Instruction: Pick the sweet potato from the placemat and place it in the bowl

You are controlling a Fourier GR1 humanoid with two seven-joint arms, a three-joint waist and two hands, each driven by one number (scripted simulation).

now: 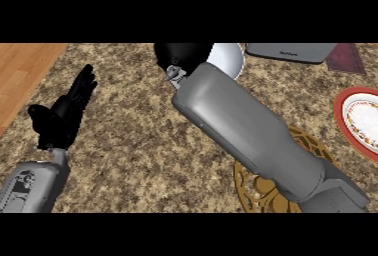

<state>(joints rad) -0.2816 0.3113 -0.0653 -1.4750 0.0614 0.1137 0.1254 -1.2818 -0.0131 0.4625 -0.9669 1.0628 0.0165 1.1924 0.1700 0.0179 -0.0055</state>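
My right forearm stretches from the lower right up to the top middle. Its black hand sits at the left rim of a pale grey bowl and covers part of it. No sweet potato shows anywhere; whether it is inside that hand or the bowl is hidden. The round gold-brown placemat lies at the lower right, mostly under my forearm, with nothing visible on its bare part. At the left edge my left hand rests open with its fingers pointing up, holding nothing.
A red-rimmed plate lies at the right edge. A grey appliance and a dark red object stand at the top right. A wooden surface borders the speckled counter at the upper left.
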